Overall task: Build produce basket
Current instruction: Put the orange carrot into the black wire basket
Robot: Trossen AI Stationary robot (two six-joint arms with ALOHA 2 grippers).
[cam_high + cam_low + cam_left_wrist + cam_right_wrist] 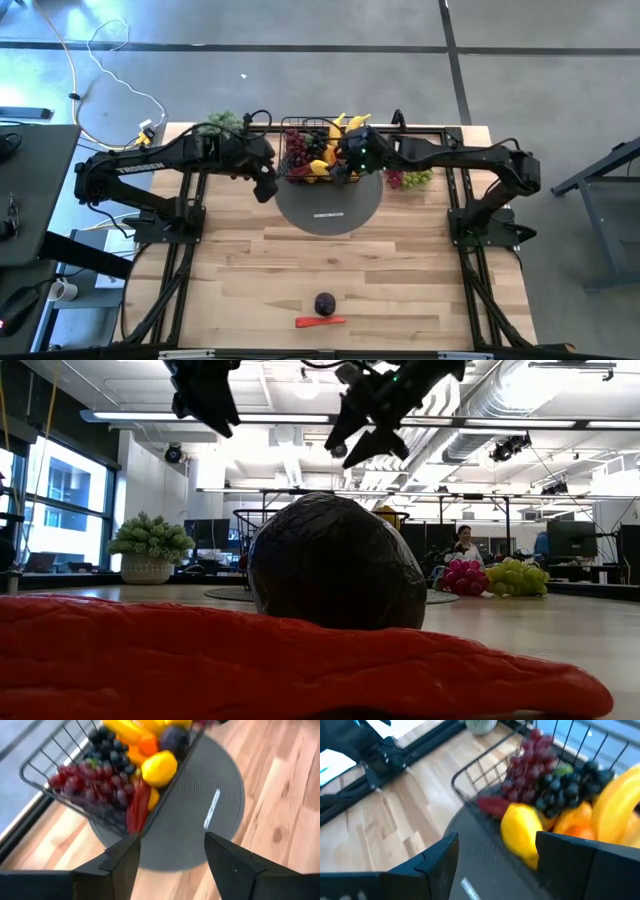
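The basket (318, 153), heaped with produce, sits at the table's far edge between both grippers. Left gripper (264, 187) and right gripper (352, 165) hang apart-fingered and empty. The plum (325, 303) and chilli (320, 322) lie at the near edge, well apart from both and seemingly nearer neither, the chilli's long axis running side to side.

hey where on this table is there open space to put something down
Bare wood fills the table's middle, between the grey disc and the dark plum with the red chilli near the front edge. The back is crowded: the basket, both grippers, loose grapes and a leafy bunch.
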